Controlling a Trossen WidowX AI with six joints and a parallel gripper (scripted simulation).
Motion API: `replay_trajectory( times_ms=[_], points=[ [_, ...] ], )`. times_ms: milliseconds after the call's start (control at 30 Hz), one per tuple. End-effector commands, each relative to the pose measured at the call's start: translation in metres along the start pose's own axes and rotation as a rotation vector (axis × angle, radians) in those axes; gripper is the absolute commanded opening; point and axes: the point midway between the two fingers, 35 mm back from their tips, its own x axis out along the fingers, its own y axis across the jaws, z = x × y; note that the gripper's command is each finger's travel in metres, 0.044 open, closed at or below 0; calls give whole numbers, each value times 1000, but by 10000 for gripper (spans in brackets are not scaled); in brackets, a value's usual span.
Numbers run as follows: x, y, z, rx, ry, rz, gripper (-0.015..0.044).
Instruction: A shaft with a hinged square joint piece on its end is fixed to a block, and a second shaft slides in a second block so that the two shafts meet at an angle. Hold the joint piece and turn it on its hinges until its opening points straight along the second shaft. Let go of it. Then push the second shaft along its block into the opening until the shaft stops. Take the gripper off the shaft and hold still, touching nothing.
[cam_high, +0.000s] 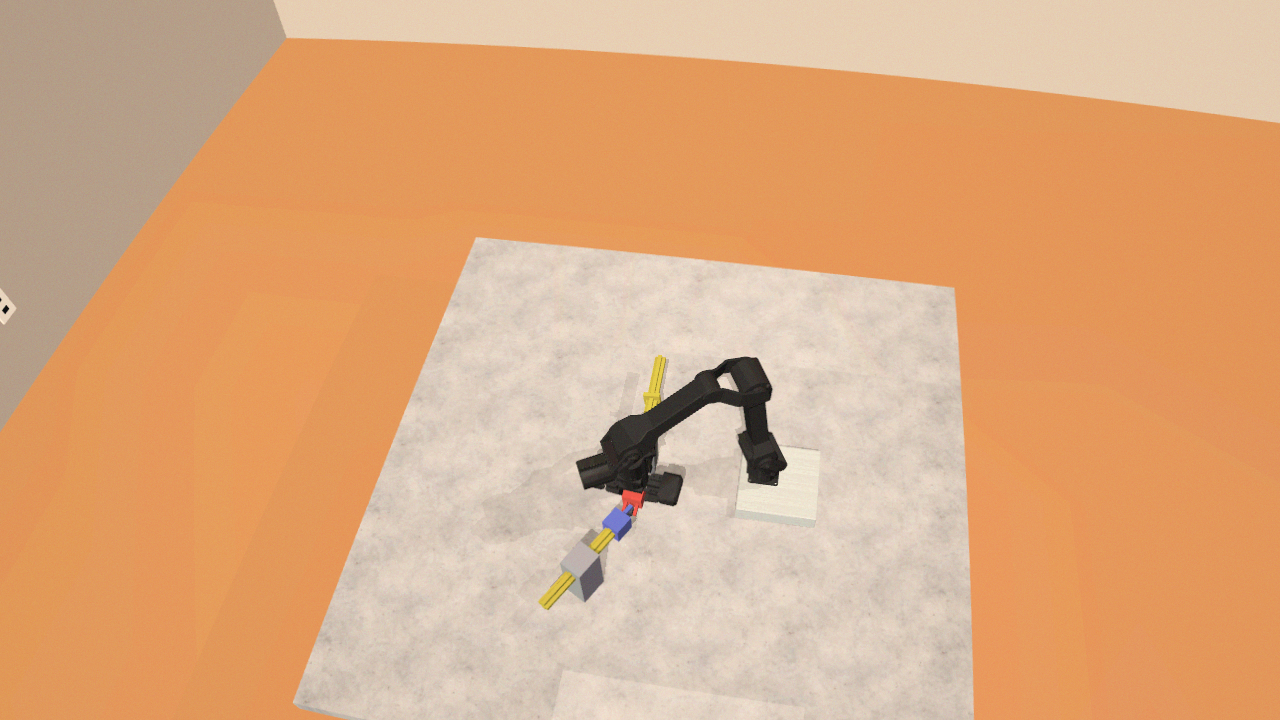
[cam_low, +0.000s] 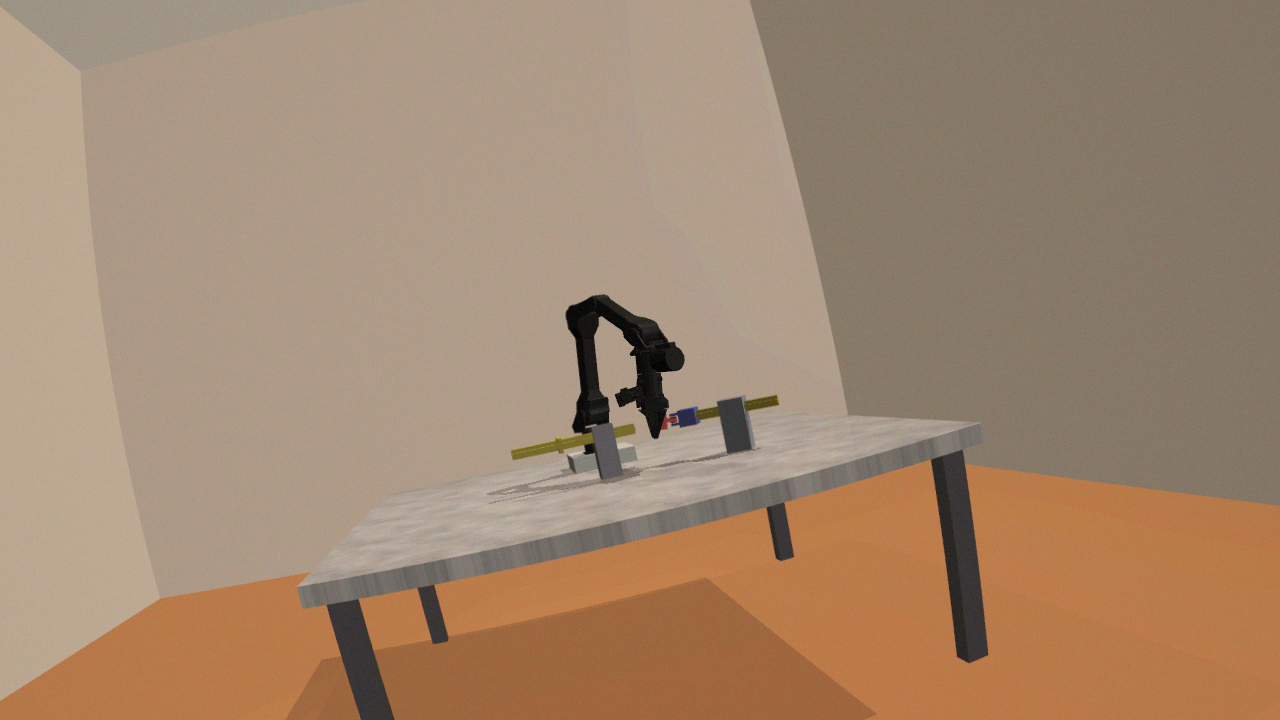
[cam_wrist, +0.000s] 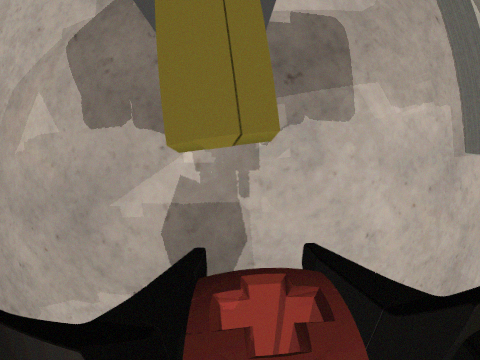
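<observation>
The red joint piece (cam_high: 632, 498) (cam_low: 664, 422) (cam_wrist: 267, 320) has a cross-shaped opening facing the wrist camera. It hangs on the blue hinge piece (cam_high: 616, 522) (cam_low: 686, 416), on the end of the fixed yellow shaft (cam_high: 556, 591) (cam_low: 763, 402) in its grey block (cam_high: 588, 577) (cam_low: 735, 425). My gripper (cam_low: 656, 433) (cam_wrist: 255, 256) is shut on the joint piece, one finger on each side. The second yellow shaft (cam_high: 658, 371) (cam_low: 532, 450) (cam_wrist: 215, 75) ends short of the joint piece, with a gap between. I cannot tell whether the opening is exactly in line with it.
The second shaft's grey block (cam_low: 606, 452) stands below that shaft; in the top view the arm largely covers it. A collar (cam_high: 651, 399) (cam_low: 559, 445) sits on this shaft. The arm's base stands on a pale slab (cam_high: 792, 505) on the marbled table (cam_high: 850, 626) (cam_low: 447, 528).
</observation>
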Motion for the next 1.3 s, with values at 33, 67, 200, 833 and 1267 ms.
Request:
replay_trajectory(
  times_ms=[33, 67, 200, 833, 1267],
  points=[
    [0, 0, 0, 0, 2, -1, 182],
    [0, 0, 0, 0, 2, -1, 182],
    [0, 0, 0, 0, 2, -1, 182],
    [0, 0, 0, 0, 2, -1, 182],
    [0, 0, 0, 0, 0, 0, 42]
  ],
)
